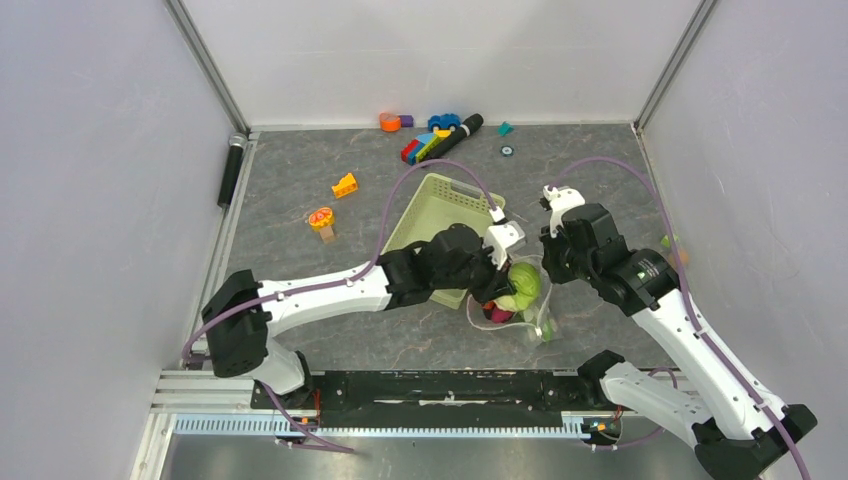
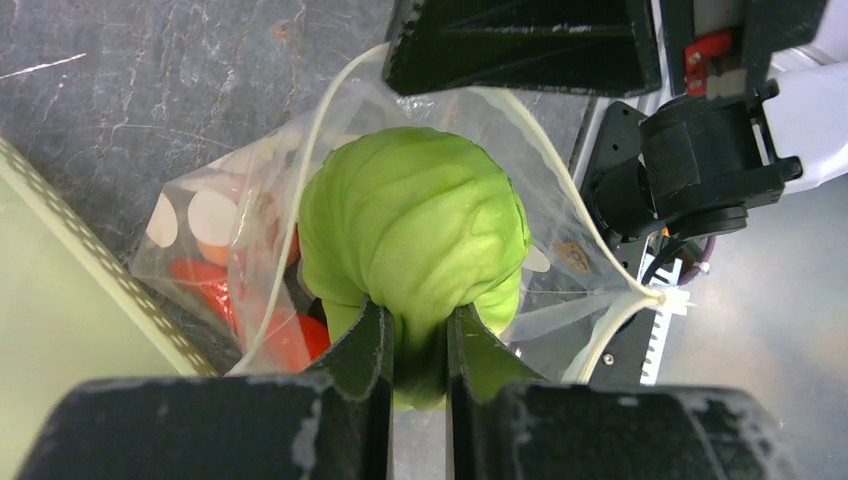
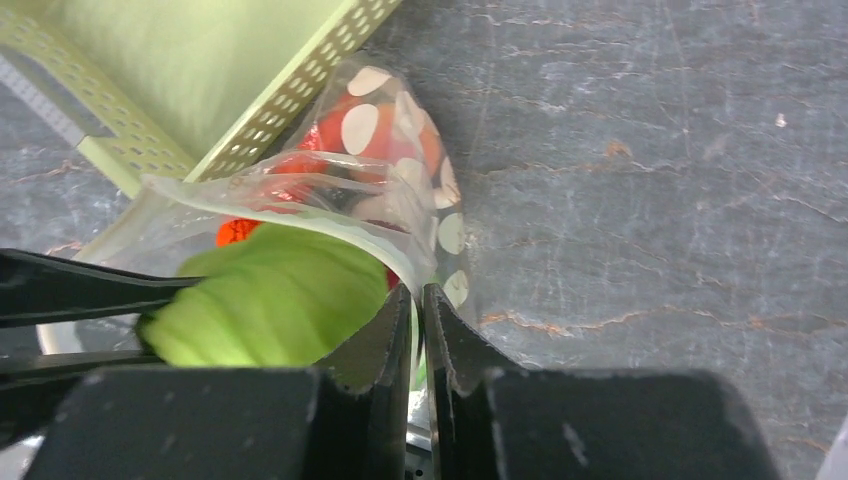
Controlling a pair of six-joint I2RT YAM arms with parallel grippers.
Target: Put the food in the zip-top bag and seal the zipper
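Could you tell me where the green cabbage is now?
Right of centre in the top view, the cabbage is pinched by the left tool at the mouth of the zip-top bag.

At the frame's centre the cabbage sits at the mouth of the zip-top bag, which lies just right of the basket, with building-block toys well behind, at upper centre.

One basket, one bag and one cabbage just right of the basket, and two loose toys left of it.
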